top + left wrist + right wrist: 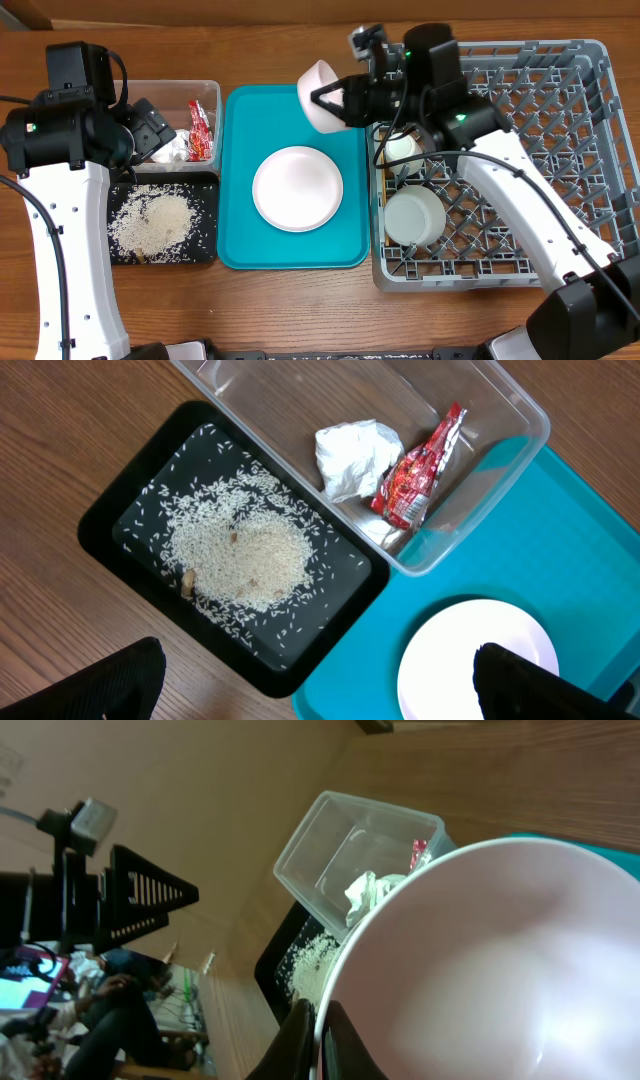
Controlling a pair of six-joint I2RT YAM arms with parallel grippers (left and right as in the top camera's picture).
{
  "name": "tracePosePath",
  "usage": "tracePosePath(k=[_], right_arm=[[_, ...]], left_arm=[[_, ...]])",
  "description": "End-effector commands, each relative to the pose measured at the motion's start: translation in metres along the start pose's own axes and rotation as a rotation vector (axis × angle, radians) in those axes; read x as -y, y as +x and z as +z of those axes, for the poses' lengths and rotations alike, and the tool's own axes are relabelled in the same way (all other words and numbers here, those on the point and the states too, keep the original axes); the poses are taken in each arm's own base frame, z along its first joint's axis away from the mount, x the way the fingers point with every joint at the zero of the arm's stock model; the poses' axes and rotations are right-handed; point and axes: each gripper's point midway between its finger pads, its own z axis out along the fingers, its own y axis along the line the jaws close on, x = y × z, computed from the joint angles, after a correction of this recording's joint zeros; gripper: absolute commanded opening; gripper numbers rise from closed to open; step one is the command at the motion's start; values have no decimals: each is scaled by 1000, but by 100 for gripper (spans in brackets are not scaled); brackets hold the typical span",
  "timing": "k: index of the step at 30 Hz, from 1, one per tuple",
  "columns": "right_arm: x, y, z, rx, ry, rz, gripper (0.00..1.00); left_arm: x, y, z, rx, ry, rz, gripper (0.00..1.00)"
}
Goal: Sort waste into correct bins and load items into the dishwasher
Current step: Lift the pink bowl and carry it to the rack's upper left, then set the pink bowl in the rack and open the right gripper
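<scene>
Right gripper (328, 98) clamped on rim of bowl (315, 90), bowl tilted above teal tray (240, 200). Left gripper (152, 130) spread wide, empty, hovering over tub (212, 88).

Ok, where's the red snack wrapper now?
Overhead view, left side: the red snack wrapper lies inside the clear tub beside the crumpled tissue, next to the black tray.

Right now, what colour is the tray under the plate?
Teal; the tray shows best overhead.
</scene>
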Motion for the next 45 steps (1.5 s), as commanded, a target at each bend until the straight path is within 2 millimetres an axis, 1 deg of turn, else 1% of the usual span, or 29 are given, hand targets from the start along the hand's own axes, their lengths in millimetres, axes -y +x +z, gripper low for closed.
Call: tracePosePath(k=[1,7,11,14,20,23,25,27,28,30,33,36,40,43,45], right_arm=[[-9,-15,-14,37,-37,-4,4],[6,-40,-33,120,-22,86,4],[16,-59,-49,186,-15,111,4],[21,-68,-58,220,-13,142,4],[21,-90,-70,307,-16,131,4],[20,-97,-74,335,-16,106,4],[24,-98,-77,341,-8,110,4],[33,-100,-81,346,2,116,4],[43,-100,-84,348,12,130,4],[56,-100,-86,340,11,146,4],[59,-98,-87,306,-63,119,4],[66,-100,-87,290,-119,143,4],[89,-98,-83,286,-114,219,4],[114,-90,-74,263,-110,323,4],[129,-81,-67,231,-120,382,4]], left_arm=[[1,0,0,2,-1,14,100],[1,0,0,2,-1,14,100],[1,-1,0,2,-1,14,100],[1,-1,0,2,-1,14,100],[1,-1,0,2,-1,14,100],[1,-1,0,2,-1,14,100],[1,0,0,2,-1,14,100],[1,0,0,2,-1,14,100],[1,-1,0,2,-1,14,100],[1,-1,0,2,-1,14,100],[1,0,0,2,-1,14,100],[1,0,0,2,-1,14,100],[1,-1,0,2,-1,14,100],[1,-1,0,2,-1,14,100],[1,-1,0,2,-1,14,100]])
